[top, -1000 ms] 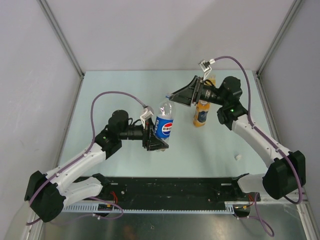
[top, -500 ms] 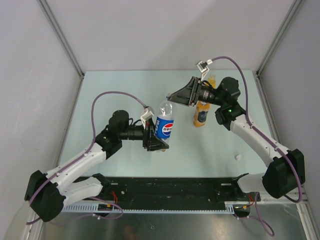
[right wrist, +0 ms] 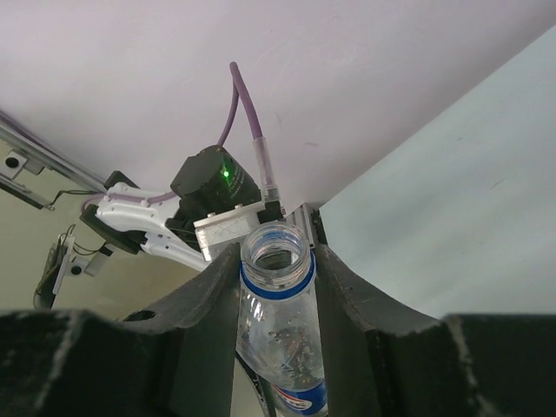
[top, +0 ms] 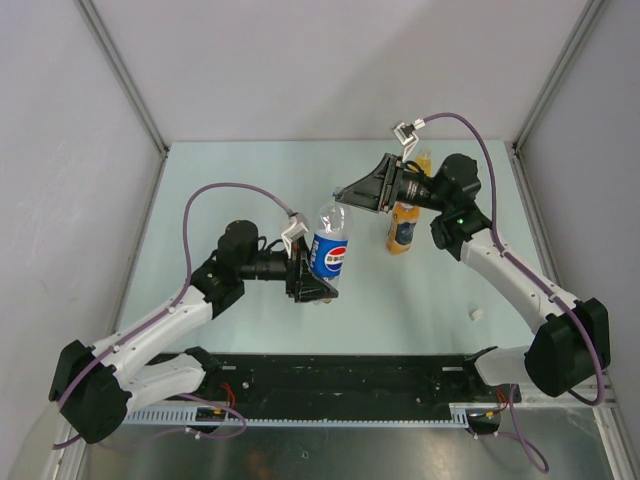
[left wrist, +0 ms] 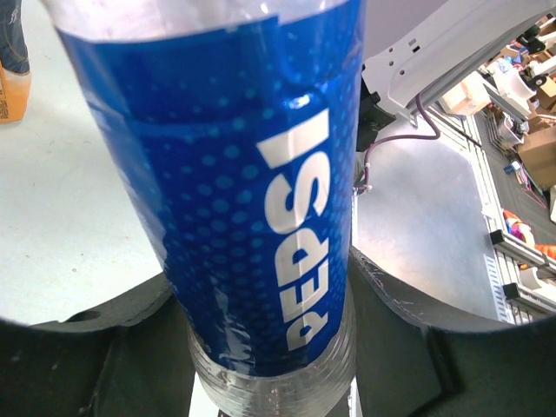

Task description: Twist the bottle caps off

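Left pincer (top: 318,272): clamped across the lower body of the water bottle (top: 328,255), one finger on each side of the blue label. The bottle is held off the table (top: 230,170), near its middle, and leans with its neck towards my right arm.

Right pincer (right wrist: 278,269): drawn in on the neck of the same bottle. In the right wrist view both fingers (right wrist: 228,287) lie against the neck at the blue ring below the mouth. The mouth is open, with no cap on it.

White cap (top: 477,314): lying loose on the table close to my right arm, well apart from the bottles.

Orange bottle (top: 403,230): upright on the table just beyond my right pincer, blue label facing the camera. Its middle is covered by my right wrist, and I cannot tell whether it is capped.

The orange bottle's yellow top (top: 423,159) shows behind that wrist.
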